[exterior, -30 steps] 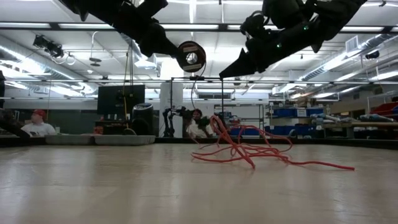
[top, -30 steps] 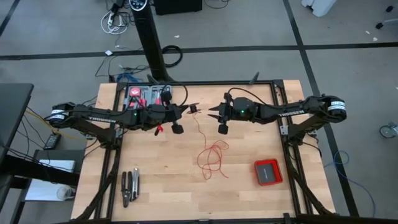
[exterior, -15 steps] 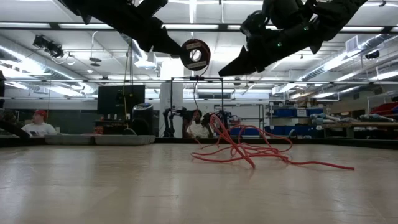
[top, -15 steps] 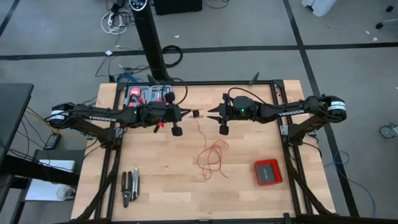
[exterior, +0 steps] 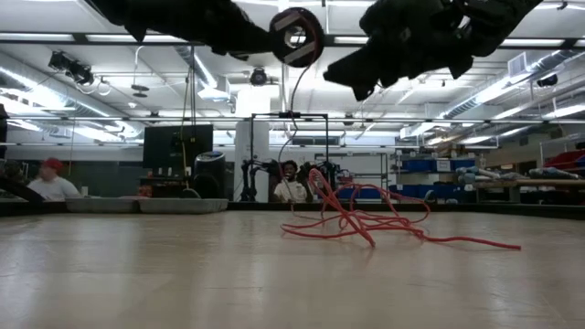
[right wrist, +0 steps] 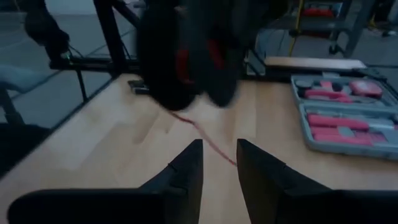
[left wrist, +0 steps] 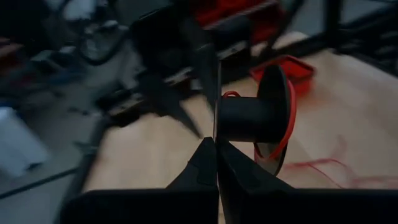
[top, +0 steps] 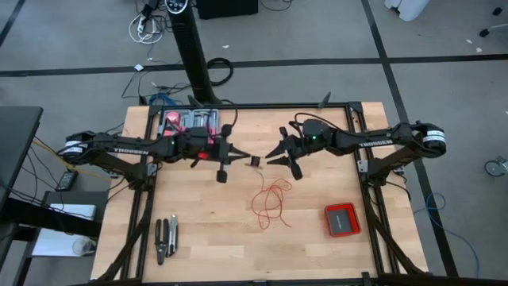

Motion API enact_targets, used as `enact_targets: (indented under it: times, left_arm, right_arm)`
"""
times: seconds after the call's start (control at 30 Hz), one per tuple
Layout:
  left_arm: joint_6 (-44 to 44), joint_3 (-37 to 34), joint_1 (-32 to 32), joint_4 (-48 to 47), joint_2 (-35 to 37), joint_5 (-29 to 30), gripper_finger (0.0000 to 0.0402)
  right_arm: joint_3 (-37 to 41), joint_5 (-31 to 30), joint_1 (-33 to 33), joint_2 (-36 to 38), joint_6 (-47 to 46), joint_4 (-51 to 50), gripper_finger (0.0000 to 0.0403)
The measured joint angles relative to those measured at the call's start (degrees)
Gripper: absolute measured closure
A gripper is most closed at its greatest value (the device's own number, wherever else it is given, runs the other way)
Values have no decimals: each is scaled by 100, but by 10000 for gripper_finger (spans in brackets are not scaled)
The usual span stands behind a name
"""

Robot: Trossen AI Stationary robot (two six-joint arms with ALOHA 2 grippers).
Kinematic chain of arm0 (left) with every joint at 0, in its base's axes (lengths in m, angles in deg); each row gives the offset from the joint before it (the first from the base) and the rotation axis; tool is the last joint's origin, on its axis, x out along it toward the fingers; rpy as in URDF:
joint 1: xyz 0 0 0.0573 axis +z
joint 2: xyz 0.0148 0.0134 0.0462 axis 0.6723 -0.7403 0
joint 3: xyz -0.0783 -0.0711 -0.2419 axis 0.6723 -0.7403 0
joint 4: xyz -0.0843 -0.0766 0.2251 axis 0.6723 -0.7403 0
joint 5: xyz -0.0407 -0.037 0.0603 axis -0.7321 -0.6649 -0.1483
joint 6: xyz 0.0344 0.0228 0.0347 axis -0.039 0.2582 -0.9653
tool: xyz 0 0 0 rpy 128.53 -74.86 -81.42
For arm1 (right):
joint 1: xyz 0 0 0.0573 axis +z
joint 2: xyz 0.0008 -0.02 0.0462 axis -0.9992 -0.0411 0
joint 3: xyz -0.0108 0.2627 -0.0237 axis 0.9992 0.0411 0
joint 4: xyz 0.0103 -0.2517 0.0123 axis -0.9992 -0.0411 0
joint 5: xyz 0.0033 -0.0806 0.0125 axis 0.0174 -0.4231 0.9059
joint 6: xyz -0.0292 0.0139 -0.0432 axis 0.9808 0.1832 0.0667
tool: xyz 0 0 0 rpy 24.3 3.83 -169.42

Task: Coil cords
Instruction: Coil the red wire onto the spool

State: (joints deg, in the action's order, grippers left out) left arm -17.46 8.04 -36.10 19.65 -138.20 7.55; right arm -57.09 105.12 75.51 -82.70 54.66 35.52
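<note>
Since a second ago the spool (top: 255, 161) has moved nearer the table's (top: 198, 238) middle, and the right hand (top: 274, 156) has swung in beside it. The left hand (top: 242, 156), fingers together, pinches the spool's flange. The thin red wire (top: 270, 200) drops from it into loose squiggly loops mid-table, well clear of every edge. The right hand's fingers stand apart, seemingly touching nothing.

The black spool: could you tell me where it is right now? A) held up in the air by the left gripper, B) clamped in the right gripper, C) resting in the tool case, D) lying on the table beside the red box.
A: the left gripper is shut on the black spool's rim, held above the table, while the right gripper stands open just short of it.
</note>
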Motion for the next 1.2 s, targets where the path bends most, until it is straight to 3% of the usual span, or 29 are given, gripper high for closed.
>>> enact_targets:
  times: [0.1, 0.17, 0.33, 0.4, 0.57, 0.87, 0.93, 1.1, 1.2]
  left_arm:
    - [0, 0, -116, 431, 0, 709, 401]
    - [0, 0, -195, 706, -1, 1217, 401]
    - [83, -2, -362, 2006, 2, 2055, 401]
    - [83, -2, -383, 2413, 2, 2118, 401]
    - [-20, 0, -371, 3225, 2, 2148, 401]
    - [63, 0, -249, 3635, 0, 2142, 401]
    - [87, 0, -260, 3596, 0, 2138, 401]
    - [397, 0, -332, 3016, 1, 1902, 401]
    - [424, 0, -332, 2313, 0, 1572, 401]
  right_arm:
    - [0, -416, 98, 171, 2, -10, 310]
    - [0, -1067, 190, 273, 34, 40, 310]
    - [0, -4031, 712, 274, -138, 721, 310]
    - [0, -4681, 935, 229, 80, 1129, 310]
    - [-82, -4816, 1270, 138, 639, 1862, 310]
    - [-240, -4241, 1397, -122, 1104, 1270, 310]
    - [-240, -4611, 1383, -72, 1190, 914, 310]
    - [-490, -6457, 1386, 175, 1217, -221, 310]
    - [-657, -6405, 1475, 309, 1350, -558, 310]
